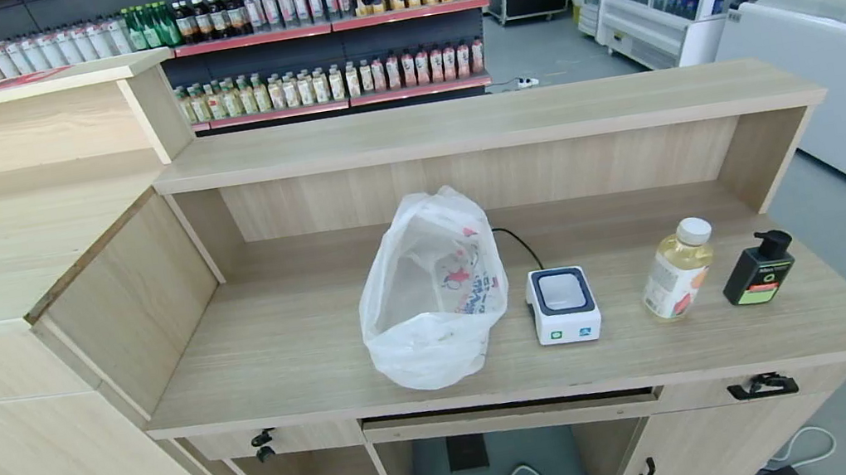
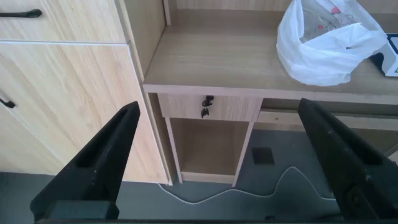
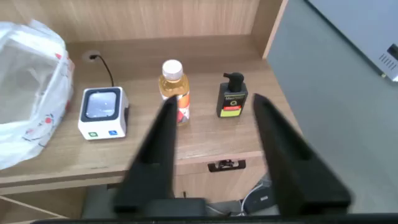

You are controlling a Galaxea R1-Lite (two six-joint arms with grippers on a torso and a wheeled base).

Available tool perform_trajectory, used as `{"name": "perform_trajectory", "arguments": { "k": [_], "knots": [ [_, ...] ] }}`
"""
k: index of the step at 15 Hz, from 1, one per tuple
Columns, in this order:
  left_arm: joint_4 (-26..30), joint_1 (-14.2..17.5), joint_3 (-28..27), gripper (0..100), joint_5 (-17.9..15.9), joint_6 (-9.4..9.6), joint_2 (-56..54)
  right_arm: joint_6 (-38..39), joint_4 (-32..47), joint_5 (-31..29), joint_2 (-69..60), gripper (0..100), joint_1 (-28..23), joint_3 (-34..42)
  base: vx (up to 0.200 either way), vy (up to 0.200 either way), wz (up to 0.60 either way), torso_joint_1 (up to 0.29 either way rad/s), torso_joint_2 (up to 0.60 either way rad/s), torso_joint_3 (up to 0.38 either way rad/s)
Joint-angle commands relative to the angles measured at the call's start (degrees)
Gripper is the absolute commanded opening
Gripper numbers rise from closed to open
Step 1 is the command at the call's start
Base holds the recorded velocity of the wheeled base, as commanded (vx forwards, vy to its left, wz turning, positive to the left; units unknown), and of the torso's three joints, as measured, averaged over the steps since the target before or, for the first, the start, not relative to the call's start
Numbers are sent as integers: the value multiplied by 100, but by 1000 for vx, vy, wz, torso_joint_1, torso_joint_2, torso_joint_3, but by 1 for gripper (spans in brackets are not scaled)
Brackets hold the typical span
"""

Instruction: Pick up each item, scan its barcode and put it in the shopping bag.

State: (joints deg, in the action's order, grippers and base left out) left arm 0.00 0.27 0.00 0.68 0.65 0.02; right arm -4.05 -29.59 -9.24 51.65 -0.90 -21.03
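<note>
Hanging low before the wooden counter (image 1: 281, 351), the left pincer (image 2: 217, 109) is holding its fingers spread wide and gripping nothing. The white shopping bag (image 1: 432, 295) is sitting on the counter ahead of this pincer and off to its right side, its mouth sagging open. Just right of the bag, the scanner (image 1: 563, 302) is resting window-up, its black cable (image 1: 518, 244) trailing back toward the counter's rear wall. Further right, the juice bottle (image 1: 678, 271) is standing upright, and the black pump bottle (image 1: 759, 269) is standing near it. The right pincer (image 3: 213, 102) is also gaping and carrying nothing; both bottles are standing ahead of it, roughly in line with the gap, while the scanner and bag are lying off to its left.
</note>
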Motion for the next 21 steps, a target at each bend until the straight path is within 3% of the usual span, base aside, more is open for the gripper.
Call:
{"name": "perform_trajectory", "arguments": {
  "k": [1, 4, 12, 21],
  "knots": [
    [0, 0, 0, 100, 2, 6, -2, 97, -1137, 177, 2051, 100, -525, 486, 0, 0, 0, 0, 0, 0],
    [0, 0, 0, 100, 2, -3, -2, -123, -2798, 590, 3650, 100, -921, 670, 0, 0, 0, 0, 0, 0],
    [0, 0, 0, 100, 2, -3, -2, -465, -4837, 511, 6155, 100, -1096, 336, 0, 0, 0, 0, 0, 0],
    [0, 0, 0, 100, 2, -3, -2, -668, -5180, 1153, 7254, 100, -727, -947, 0, 0, 0, 0, 0, 0]
  ]
}}
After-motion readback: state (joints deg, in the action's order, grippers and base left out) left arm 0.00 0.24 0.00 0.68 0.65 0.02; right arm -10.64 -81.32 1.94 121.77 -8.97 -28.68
